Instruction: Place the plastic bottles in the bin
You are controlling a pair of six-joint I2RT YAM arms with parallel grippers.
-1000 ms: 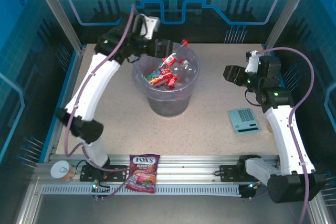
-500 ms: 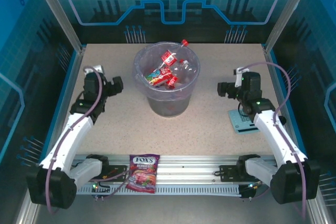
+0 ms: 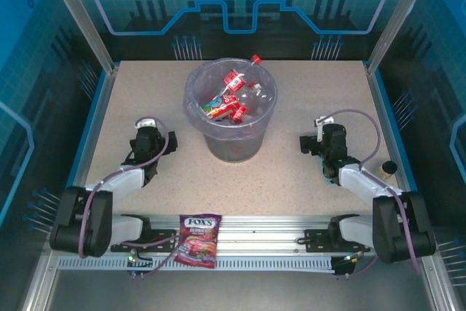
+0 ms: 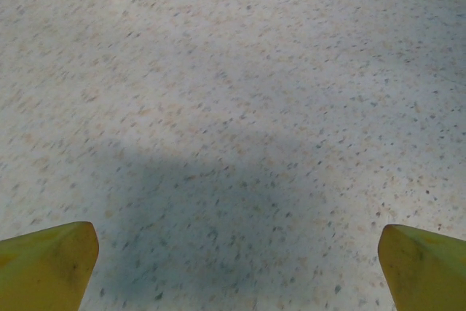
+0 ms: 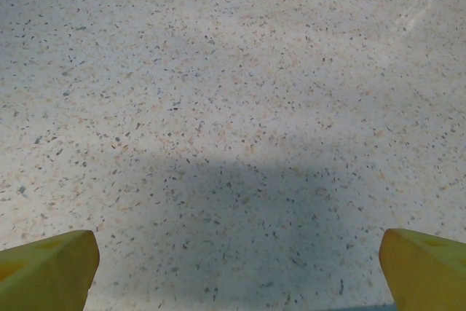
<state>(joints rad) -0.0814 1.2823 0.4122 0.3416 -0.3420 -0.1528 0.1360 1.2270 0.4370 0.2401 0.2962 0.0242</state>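
The round grey bin [image 3: 233, 145] with its lilac liner stands at the middle back of the table. Several plastic bottles [image 3: 234, 100] with red caps and red labels lie piled inside it, and one red cap pokes above the rim. My left gripper [image 3: 167, 141] hangs low over the table to the left of the bin, apart from it. In the left wrist view its yellow fingertips [image 4: 44, 264] stand wide open over bare tabletop. My right gripper [image 3: 306, 143] sits low to the right of the bin, its yellow fingertips [image 5: 426, 267] open with nothing between them.
A purple Fox's candy bag [image 3: 199, 239] lies on the front metal rail between the arm bases. Blue-lit walls and aluminium posts close the table on three sides. Speckled tabletop [image 3: 291, 85] surrounds the bin.
The left arm has pulled back from over the bin and folded down low over the table. The right arm has also folded down and back toward its base.
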